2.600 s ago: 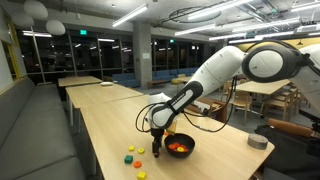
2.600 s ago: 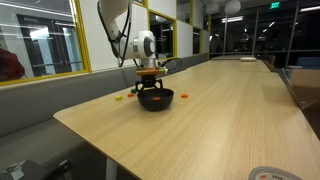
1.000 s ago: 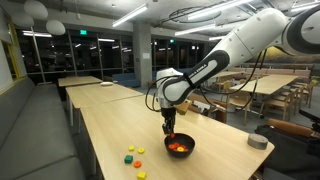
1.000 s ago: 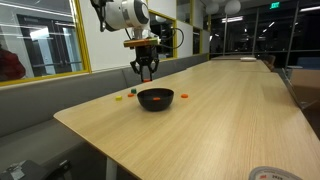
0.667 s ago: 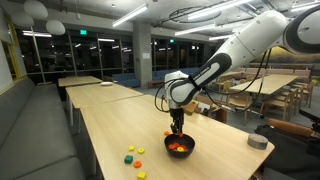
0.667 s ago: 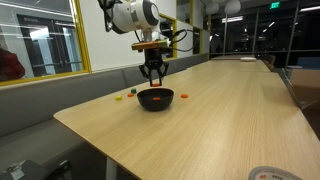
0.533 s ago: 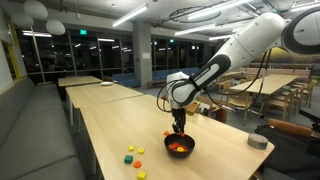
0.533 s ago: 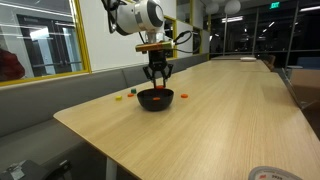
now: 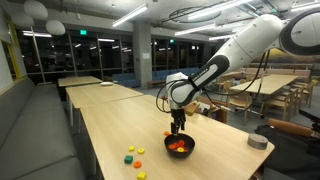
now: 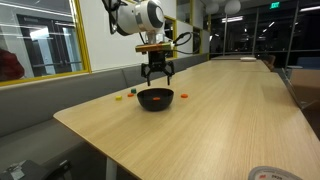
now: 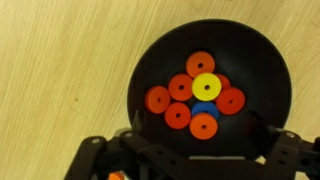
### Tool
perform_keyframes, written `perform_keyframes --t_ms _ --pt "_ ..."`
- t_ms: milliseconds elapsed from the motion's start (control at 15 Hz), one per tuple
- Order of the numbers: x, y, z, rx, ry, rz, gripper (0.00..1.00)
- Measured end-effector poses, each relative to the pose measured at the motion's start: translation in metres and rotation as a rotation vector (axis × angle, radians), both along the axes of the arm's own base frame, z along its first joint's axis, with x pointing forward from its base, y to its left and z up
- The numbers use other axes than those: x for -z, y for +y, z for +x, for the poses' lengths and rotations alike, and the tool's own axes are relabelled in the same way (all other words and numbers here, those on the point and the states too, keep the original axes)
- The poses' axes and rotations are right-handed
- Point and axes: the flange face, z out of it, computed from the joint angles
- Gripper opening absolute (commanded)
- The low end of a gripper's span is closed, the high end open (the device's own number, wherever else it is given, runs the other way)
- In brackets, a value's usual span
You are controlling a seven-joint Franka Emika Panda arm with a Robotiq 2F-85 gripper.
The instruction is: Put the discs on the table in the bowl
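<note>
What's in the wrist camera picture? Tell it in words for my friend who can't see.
A black bowl on a pale wood table, seen from straight above, holds a cluster of orange-red discs with one yellow disc on top and a bit of blue beneath it. The robot's dark fingers stand spread apart along the bottom edge, holding nothing.

Both exterior views are facing the claw (image 9: pixel 178 128) (image 10: pixel 158 77) from afar across the desk (image 9: pixel 105 125) (image 10: pixel 220 110); the wrist view is looking down closely beneath it.
</note>
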Motion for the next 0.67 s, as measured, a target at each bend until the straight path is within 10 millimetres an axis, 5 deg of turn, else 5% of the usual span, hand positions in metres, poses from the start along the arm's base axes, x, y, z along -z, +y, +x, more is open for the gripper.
perform_keyframes --t_ms 400,667 --pt "-0.024 0.093 0.009 -0.181 -0.053 0.039 1.00" --pt "-0.022 0.155 0.017 -0.293 -0.068 0.063 1.00"
